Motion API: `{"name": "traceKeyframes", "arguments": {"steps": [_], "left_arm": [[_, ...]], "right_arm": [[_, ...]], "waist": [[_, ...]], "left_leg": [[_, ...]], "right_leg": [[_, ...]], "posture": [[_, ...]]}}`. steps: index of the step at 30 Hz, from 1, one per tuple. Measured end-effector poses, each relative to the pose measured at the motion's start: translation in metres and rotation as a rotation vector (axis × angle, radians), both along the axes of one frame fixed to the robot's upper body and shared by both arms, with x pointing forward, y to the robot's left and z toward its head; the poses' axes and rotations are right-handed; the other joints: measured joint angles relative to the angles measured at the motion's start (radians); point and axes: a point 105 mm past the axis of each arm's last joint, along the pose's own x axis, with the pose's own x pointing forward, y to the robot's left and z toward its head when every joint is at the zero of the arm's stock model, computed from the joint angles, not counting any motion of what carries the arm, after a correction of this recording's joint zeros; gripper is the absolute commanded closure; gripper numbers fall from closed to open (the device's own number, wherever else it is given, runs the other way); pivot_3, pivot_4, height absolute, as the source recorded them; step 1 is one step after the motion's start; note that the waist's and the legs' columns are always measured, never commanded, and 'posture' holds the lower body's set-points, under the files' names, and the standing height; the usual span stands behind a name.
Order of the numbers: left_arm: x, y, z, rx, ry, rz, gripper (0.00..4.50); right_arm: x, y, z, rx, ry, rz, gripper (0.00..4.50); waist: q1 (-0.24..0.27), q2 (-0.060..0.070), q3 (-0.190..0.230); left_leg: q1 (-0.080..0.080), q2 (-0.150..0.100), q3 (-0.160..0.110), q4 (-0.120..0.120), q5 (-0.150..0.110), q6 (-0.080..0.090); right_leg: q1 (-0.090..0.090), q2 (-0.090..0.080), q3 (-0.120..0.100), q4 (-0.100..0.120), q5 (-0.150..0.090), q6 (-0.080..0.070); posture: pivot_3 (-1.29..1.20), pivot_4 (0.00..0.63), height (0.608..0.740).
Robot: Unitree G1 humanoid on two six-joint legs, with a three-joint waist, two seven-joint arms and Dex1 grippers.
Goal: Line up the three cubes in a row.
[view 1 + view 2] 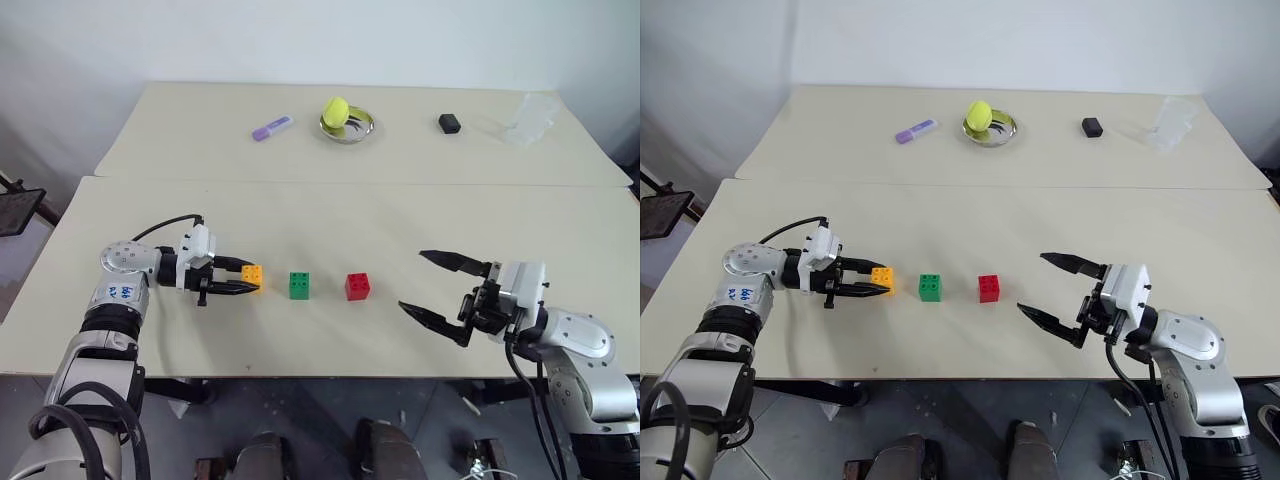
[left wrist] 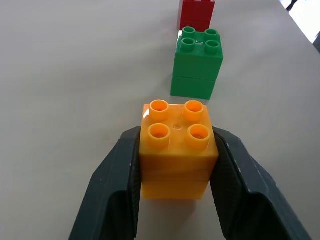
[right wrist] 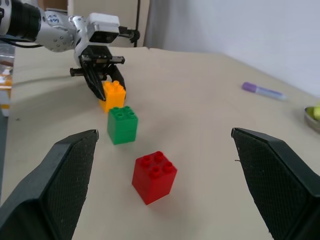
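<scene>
Three studded cubes stand in a line on the near table: orange-yellow (image 1: 252,276), green (image 1: 299,285) and red (image 1: 357,286). My left gripper (image 1: 249,278) comes in level from the left and is shut on the orange-yellow cube (image 2: 177,150), one black finger (image 2: 117,190) on each side. In the left wrist view the green cube (image 2: 196,65) and red cube (image 2: 196,15) lie beyond it. My right gripper (image 1: 412,280) is open to the right of the red cube (image 3: 154,177), clear of it, its fingers spread wide and nothing between them.
On the far table lie a purple stick (image 1: 271,128), a yellow-green ball (image 1: 336,110) in a metal dish (image 1: 358,131), a small black block (image 1: 449,123) and a clear plastic cup (image 1: 530,118). A seam (image 1: 350,181) divides the two tables.
</scene>
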Motion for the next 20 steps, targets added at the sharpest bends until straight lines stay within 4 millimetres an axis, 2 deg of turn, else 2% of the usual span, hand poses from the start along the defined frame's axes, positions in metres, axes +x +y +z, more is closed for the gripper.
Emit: {"name": "traceKeyframes", "arguments": {"steps": [1,3,6,9,11,14,20], "left_arm": [[0.0,0.0,0.0,0.002,-0.005,-0.001,3.0],[0.001,0.0,0.0,0.002,0.002,0.001,2.28],[-0.002,0.007,-0.003,0.008,0.034,0.024,1.48],[-0.008,0.026,0.01,-0.003,0.016,0.067,0.58],[-0.017,0.046,0.027,-0.018,-0.007,0.115,0.58],[-0.03,0.064,0.048,-0.035,-0.052,0.153,0.58],[-0.05,0.085,0.064,0.0,-0.136,0.237,0.58]], "right_arm": [[-0.001,0.0,-0.002,-0.001,0.009,-0.001,0.0],[-0.002,-0.001,-0.005,-0.001,0.024,-0.003,0.0],[-0.001,0.001,-0.003,-0.002,0.021,0.01,0.0],[-0.001,0.002,0.002,-0.03,0.055,0.076,0.0],[-0.002,-0.003,0.004,-0.09,0.124,0.128,0.0],[-0.001,-0.012,0.008,-0.196,0.18,0.177,0.0],[0.011,-0.018,0.011,-0.408,0.215,0.205,0.0]], "waist": [[0.001,0.0,0.0],[0.001,0.0,0.0],[-0.004,0.0,0.0],[-0.015,0.0,0.001],[-0.021,-0.001,0.002],[-0.022,0.0,0.002],[-0.018,0.001,0.003]], "left_leg": [[0.0,0.0,0.0,0.0,0.0,0.0],[0.0,0.0,0.0,0.0,0.0,0.0],[0.0,0.0,0.0,0.001,0.0,0.0],[-0.001,0.001,-0.001,0.001,0.0,0.001],[-0.001,0.002,-0.001,0.001,-0.001,0.001],[-0.001,0.002,-0.001,0.001,-0.001,0.001],[-0.001,0.003,-0.001,0.002,-0.002,0.0]], "right_leg": [[0.0,0.0,0.0,0.0,0.0,0.0],[0.0,0.0,0.0,0.0,0.0,0.0],[0.0,0.0,0.0,0.001,0.0,0.0],[-0.001,0.0,0.0,0.002,0.0,0.0],[-0.001,0.0,0.0,0.002,0.0,0.0],[-0.001,0.0,0.0,0.002,0.0,0.0],[-0.001,0.0,0.0,0.002,0.0,-0.001]], "posture": [[0.0,0.15,0.74],[0.0,0.15,0.74],[0.0,0.15,0.74],[0.0,0.15,0.74],[0.0,0.15,0.74],[0.0,0.15,0.74],[0.0,0.15,0.74]]}}
